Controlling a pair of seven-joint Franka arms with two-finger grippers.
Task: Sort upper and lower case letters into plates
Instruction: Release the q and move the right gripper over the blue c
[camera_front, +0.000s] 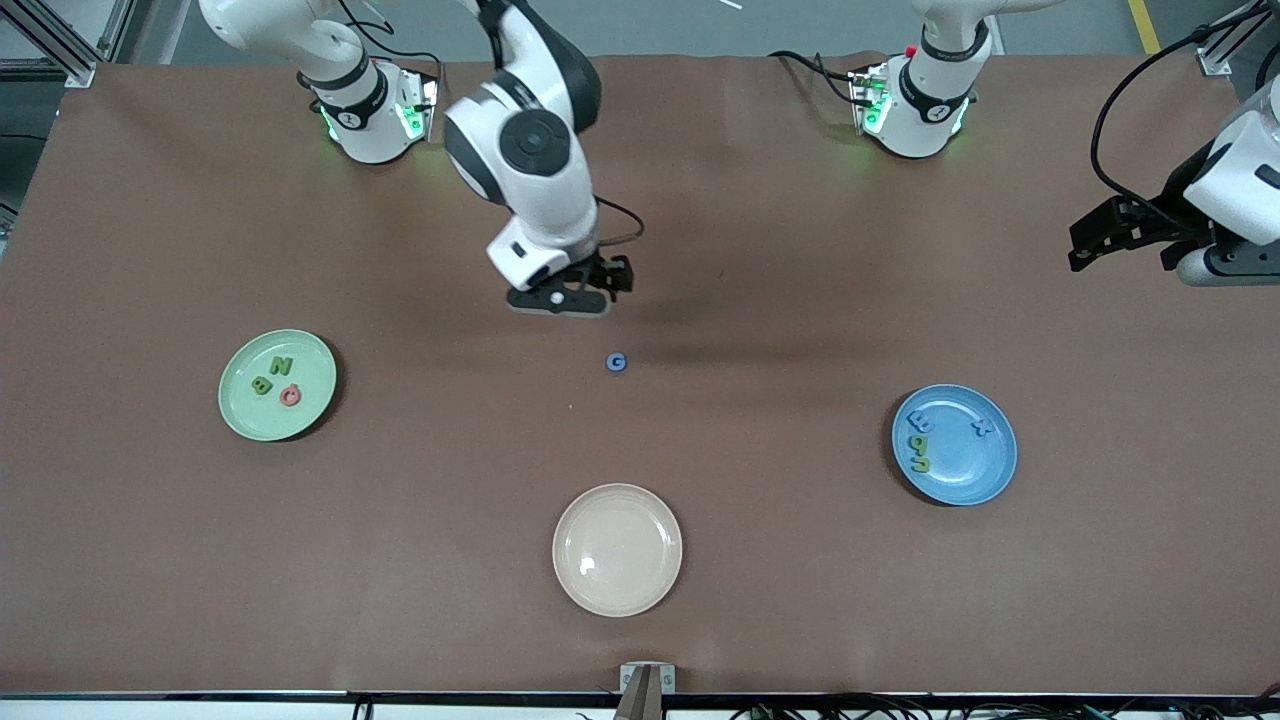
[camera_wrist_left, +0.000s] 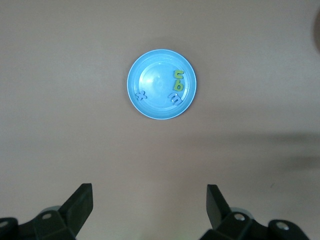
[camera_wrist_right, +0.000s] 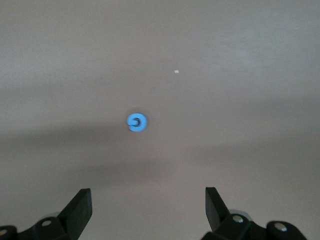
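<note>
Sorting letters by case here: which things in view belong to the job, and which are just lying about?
Job: blue letter on the bare table; green plate with three letters; blue plate with letters; right gripper, open, above the loose letter; left gripper, open, waiting.
Lying about: cream plate.

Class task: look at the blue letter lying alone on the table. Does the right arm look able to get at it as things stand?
Probably yes: the right gripper is open, and the blue letter lies alone on bare table with nothing in between.
</note>
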